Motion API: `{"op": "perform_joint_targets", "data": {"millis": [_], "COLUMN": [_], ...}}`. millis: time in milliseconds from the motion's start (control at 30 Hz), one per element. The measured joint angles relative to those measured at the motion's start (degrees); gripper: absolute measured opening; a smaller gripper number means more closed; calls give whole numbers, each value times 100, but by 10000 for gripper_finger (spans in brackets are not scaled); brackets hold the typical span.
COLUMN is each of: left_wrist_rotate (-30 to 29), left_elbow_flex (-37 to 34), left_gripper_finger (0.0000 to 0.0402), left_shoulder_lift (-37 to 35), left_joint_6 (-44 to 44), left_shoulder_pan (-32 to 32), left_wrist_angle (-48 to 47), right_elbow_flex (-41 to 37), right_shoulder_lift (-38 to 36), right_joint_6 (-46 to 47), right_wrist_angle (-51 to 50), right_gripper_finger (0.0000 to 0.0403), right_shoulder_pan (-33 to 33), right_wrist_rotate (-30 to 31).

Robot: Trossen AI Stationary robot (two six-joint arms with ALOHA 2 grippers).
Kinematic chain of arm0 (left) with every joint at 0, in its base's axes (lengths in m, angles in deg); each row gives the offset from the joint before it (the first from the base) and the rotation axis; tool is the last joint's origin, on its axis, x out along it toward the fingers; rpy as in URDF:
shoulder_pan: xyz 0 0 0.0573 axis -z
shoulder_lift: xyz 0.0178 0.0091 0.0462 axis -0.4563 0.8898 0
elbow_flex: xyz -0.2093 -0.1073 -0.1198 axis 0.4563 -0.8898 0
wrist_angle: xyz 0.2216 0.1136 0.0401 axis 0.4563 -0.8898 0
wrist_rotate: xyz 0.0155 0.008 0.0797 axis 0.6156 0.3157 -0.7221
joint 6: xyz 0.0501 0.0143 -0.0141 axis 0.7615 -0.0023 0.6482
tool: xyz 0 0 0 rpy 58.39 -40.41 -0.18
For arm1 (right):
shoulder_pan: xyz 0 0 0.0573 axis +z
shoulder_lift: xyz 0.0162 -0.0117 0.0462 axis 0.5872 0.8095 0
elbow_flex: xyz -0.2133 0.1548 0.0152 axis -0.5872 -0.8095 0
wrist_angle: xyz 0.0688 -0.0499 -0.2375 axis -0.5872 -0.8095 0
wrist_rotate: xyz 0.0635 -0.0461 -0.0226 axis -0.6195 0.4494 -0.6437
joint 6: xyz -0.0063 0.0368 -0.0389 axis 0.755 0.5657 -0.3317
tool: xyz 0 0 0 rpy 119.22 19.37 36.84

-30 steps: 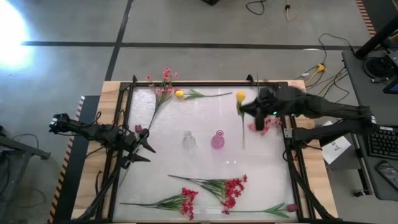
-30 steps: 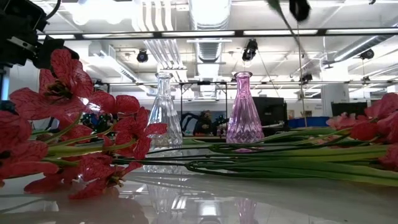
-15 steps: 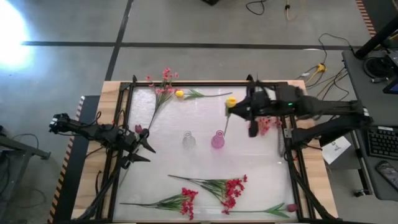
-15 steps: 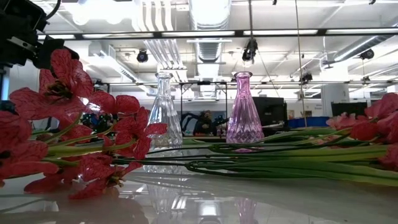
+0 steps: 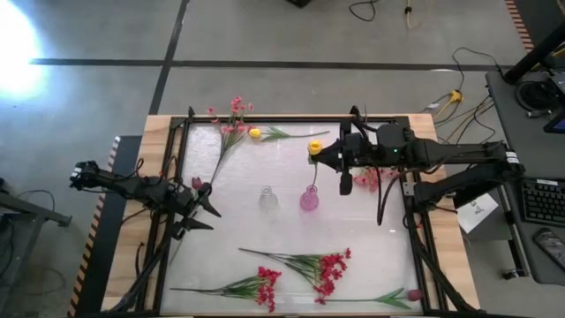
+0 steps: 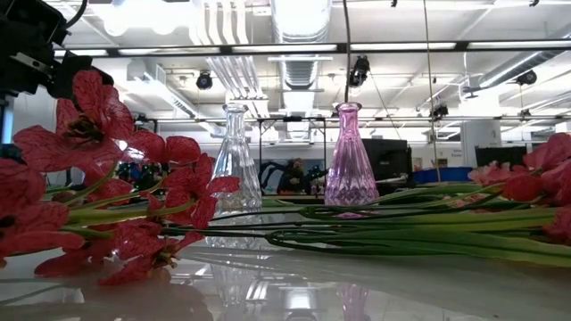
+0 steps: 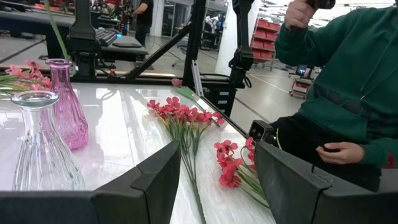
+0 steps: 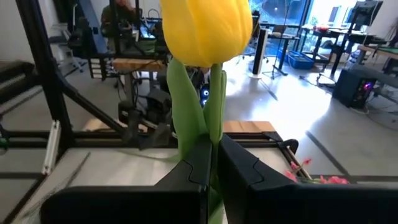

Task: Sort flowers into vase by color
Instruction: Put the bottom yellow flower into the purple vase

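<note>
High view: right gripper [image 5: 328, 156] pinches yellow tulip [image 5: 313, 147] stem, stem hanging toward pink vase [image 5: 309, 198] mouth, nearly above it; left gripper [image 5: 205, 212] spread, idle near table's left edge.

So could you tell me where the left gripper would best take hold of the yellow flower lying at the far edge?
Probably on the bare stem, coming straight down: the yellow flower lies flat, its stem running sideways past the leaves.
</note>
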Motion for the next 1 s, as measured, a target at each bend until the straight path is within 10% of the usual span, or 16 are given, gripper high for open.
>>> {"op": "perform_joint_targets", "data": {"millis": [1000], "left_wrist_rotate": [-2], "left_elbow_flex": [0], "left_gripper_finger": [194], "left_shoulder_lift": [2], "left_joint_6": [0], "left_shoulder_pan": [0], "left_wrist_angle": [2], "right_elbow_flex": [-306], "right_shoulder_lift": [-424], "right_joint_6": [345], "right_wrist_angle": [406], "right_gripper_finger": [13], "right_shoulder_pan": [13], "right_wrist_rotate": [80]}}
